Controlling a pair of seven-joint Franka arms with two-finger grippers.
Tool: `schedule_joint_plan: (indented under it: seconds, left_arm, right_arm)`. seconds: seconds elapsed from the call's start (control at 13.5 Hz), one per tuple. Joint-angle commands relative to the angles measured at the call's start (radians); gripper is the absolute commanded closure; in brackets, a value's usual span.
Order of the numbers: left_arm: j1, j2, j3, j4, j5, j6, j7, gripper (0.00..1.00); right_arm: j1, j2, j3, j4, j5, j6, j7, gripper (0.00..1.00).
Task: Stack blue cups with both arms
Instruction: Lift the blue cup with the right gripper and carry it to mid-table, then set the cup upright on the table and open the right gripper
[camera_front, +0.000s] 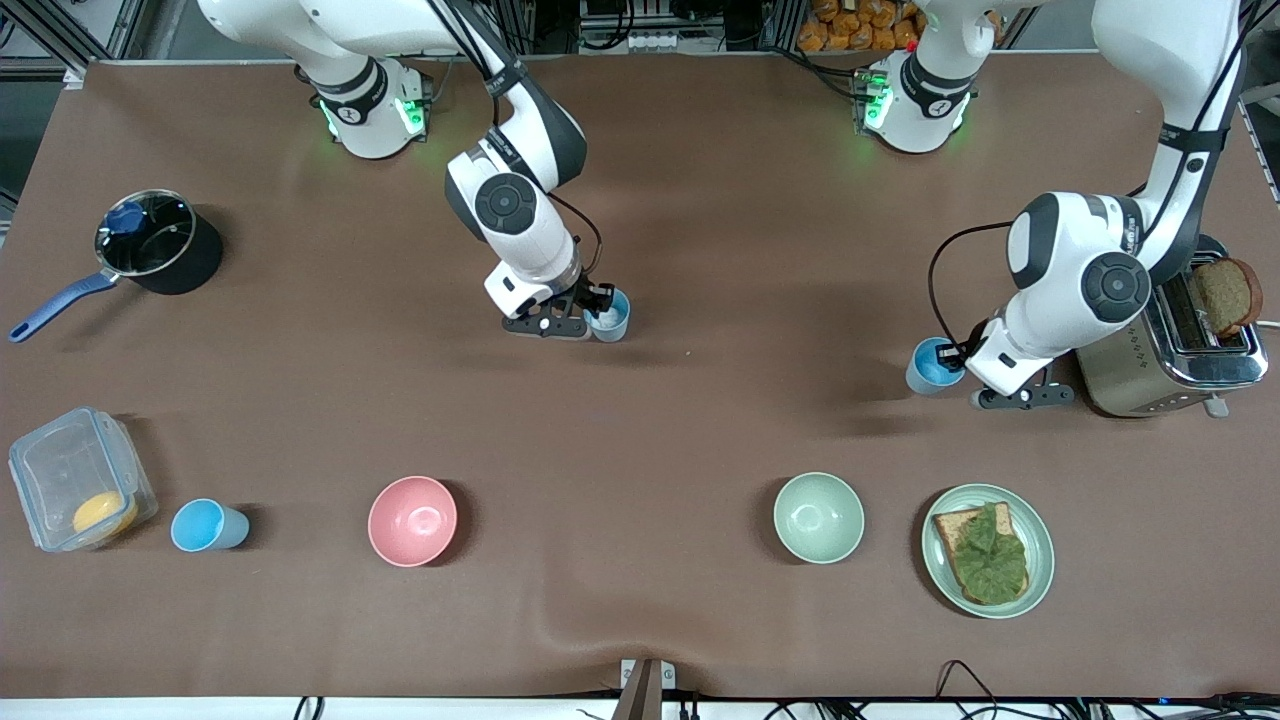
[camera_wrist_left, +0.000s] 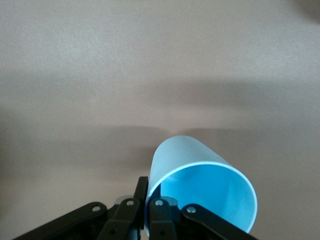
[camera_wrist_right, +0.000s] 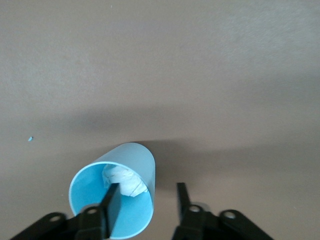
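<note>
Three blue cups show. One blue cup (camera_front: 612, 322) stands mid-table with a crumpled white scrap inside; it also shows in the right wrist view (camera_wrist_right: 95, 187). My right gripper (camera_front: 597, 305) (camera_wrist_right: 147, 187) is open and straddles its wall, one finger inside, one outside. A second blue cup (camera_front: 928, 368) (camera_wrist_left: 200, 165) is beside the toaster. My left gripper (camera_front: 955, 358) (camera_wrist_left: 149, 192) is shut on its rim wall. A third blue cup (camera_front: 208, 525) stands alone near the front camera, toward the right arm's end.
A lidded black pot (camera_front: 155, 245) and a clear container (camera_front: 80, 490) sit toward the right arm's end. A pink bowl (camera_front: 412, 520), a pale green bowl (camera_front: 818, 517) and a plate (camera_front: 1040, 540) with toast lie nearer the camera. A toaster (camera_front: 1150, 385) stands by the left gripper.
</note>
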Motion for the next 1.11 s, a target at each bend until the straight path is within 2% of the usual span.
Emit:
schedule_joint_plan:
  seconds: [0.0, 0.22, 0.45, 0.67, 1.04]
  left_arm:
    - [0.003, -0.03, -0.005, -0.003, -0.022, -0.042, -0.011, 1.0]
    - [0.005, -0.042, -0.032, 0.002, -0.022, -0.055, -0.034, 1.0]
    - [0.003, -0.062, -0.072, 0.023, -0.021, -0.1, -0.086, 1.0]
    - [-0.006, -0.061, -0.103, 0.11, -0.021, -0.219, -0.157, 1.0]
    - [-0.007, -0.068, -0.198, 0.233, -0.019, -0.376, -0.267, 1.0]
  right_arm:
    - [-0.043, -0.024, 0.004, 0.097, 0.006, -0.148, 0.025, 0.0]
    - [-0.123, -0.035, -0.013, 0.245, -0.023, -0.386, 0.002, 0.0]
    - [-0.208, -0.044, -0.013, 0.332, -0.038, -0.483, -0.088, 0.0]
    - [-0.293, -0.101, -0.013, 0.336, -0.043, -0.541, -0.196, 0.0]
    - [-0.459, -0.253, -0.013, 0.323, -0.045, -0.682, -0.401, 0.0]
